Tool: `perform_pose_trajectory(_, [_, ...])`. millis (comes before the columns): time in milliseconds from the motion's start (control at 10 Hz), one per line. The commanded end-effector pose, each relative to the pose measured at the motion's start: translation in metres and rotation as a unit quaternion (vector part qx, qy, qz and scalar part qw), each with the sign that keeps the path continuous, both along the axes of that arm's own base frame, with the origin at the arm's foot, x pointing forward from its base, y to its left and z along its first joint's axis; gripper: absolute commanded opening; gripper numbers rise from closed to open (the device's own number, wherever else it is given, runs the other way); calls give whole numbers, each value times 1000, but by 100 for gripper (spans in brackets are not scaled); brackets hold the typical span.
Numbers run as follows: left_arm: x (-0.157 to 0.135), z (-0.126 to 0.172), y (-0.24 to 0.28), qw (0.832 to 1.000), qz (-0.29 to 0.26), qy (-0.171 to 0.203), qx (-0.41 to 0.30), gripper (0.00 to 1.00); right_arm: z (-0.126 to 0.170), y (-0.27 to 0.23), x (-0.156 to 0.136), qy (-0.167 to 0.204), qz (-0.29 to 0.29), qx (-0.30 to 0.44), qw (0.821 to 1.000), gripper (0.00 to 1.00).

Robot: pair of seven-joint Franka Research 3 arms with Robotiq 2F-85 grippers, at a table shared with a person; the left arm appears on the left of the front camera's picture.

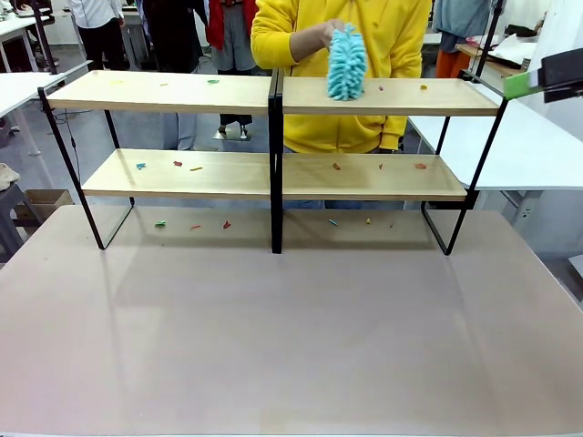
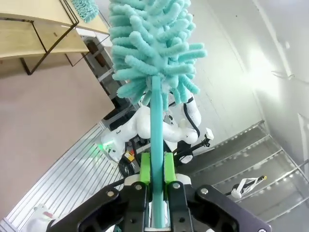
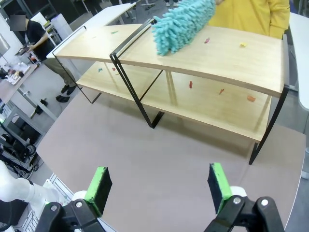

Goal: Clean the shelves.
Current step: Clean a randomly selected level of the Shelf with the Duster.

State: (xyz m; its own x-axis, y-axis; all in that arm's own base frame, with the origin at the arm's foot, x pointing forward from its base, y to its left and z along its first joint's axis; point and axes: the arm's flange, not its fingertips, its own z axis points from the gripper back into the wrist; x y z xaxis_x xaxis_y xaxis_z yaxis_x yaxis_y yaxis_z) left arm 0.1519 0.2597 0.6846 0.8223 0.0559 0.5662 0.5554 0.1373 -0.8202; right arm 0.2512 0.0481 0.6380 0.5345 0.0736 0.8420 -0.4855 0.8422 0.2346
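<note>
Jaws on left gripper [image 2: 154, 170] pinch a teal duster [image 2: 153, 53] by its handle; right gripper [image 3: 159, 186] gapes wide, holding nothing. Shelves [image 1: 228, 173], pale wood on a black frame, sit at the table's [image 1: 291, 346] 12 o'clock, dotted with coloured bits [image 1: 141, 166].

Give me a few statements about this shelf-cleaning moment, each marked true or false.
1. The person's teal duster touches the top board of the shelves, right of the black centre post. True.
2. The left end effector is empty. False: it is shut on the handle of a second teal duster.
3. The right end effector is open, holding nothing. True.
4. The lower board is free of debris. False: small coloured scraps lie on it.
</note>
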Motion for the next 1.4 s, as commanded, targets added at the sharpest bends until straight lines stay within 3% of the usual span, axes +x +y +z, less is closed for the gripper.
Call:
perform_pose_trajectory(0, [16, 4, -18, 1000, -12, 6, 17, 12, 0, 0, 0, 2, 2, 2, 1000, 100])
perform_pose_trajectory(600, [19, 4, -18, 1000, -17, 13, 17, 12, 0, 0, 0, 2, 2, 2, 1000, 100])
perform_pose_trajectory(800, [49, -37, -115, 974, -147, 116, 125, 12, 0, 0, 0, 2, 2, 2, 1000, 100])
perform_pose_trajectory(900, [63, -61, -154, 956, -168, 136, 197, 12, 0, 0, 0, 2, 2, 2, 1000, 100])
perform_pose_trajectory(1100, [78, -97, -240, 933, -227, 150, 237, 12, 0, 0, 0, 2, 2, 2, 1000, 100])
perform_pose_trajectory(1300, [73, -131, -314, 939, -224, 156, 209, 12, 0, 0, 0, 2, 2, 2, 1000, 100])
